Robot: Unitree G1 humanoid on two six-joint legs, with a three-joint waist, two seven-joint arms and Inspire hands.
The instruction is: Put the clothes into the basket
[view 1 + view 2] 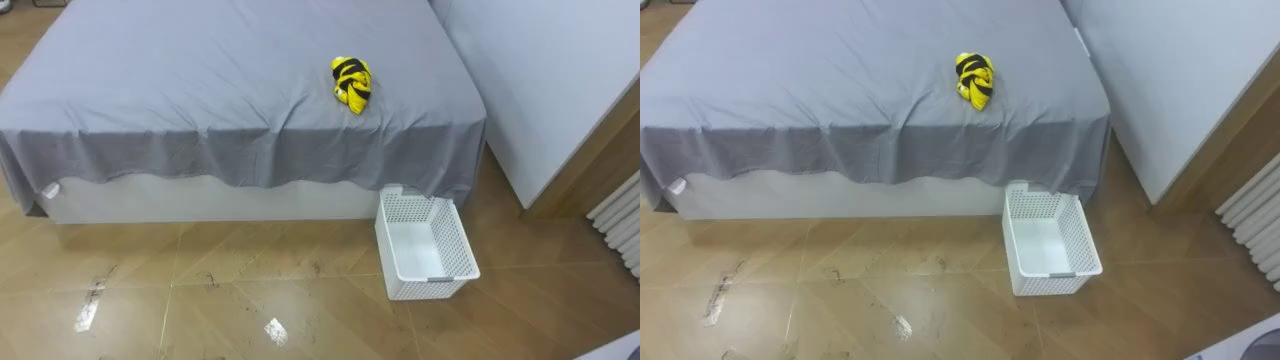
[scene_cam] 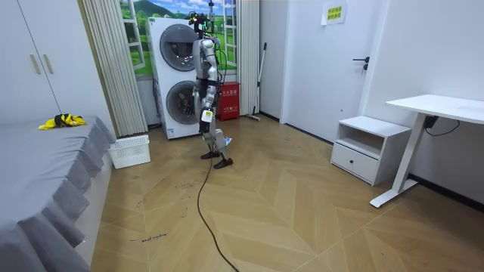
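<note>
Bed (image 1: 200,80) with clothes (image 1: 351,82), basket (image 1: 432,288) beside

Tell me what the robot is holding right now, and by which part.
Nothing of the task's: the yellow and black clothes lie on the bed, and the white basket stands on the floor beside it.

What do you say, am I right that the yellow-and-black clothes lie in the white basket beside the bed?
Not quite: the left eye view shows the yellow-and-black clothes lying on the bed; the white basket beside it is empty.
</note>
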